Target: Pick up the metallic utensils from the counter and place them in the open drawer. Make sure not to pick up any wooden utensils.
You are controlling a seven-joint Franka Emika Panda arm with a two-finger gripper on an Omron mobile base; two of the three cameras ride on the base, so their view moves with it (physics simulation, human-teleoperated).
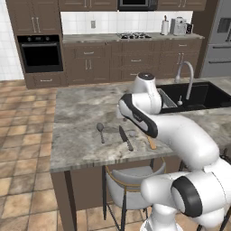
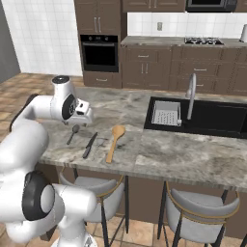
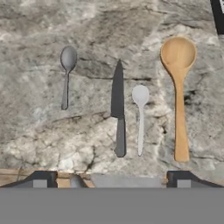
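Gripper [image 3: 111, 181] spread wide and empty, hovering over grey-beige marbled stone counter [image 3: 35, 131]; slim black-handled grey-bladed knife [image 3: 118, 114] lies dead ahead, long axis running away from it, small dark grey metal spoon [image 3: 66, 76] left of the knife, tan wooden spoon [image 3: 178, 92] right.

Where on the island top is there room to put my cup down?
Bare stone lies on the counter behind the utensils, out to the far left corner, and right of the wooden spoon toward the sink. The near edge is crowded: metal spoon, knife, pale spoon and wooden spoon lie side by side.
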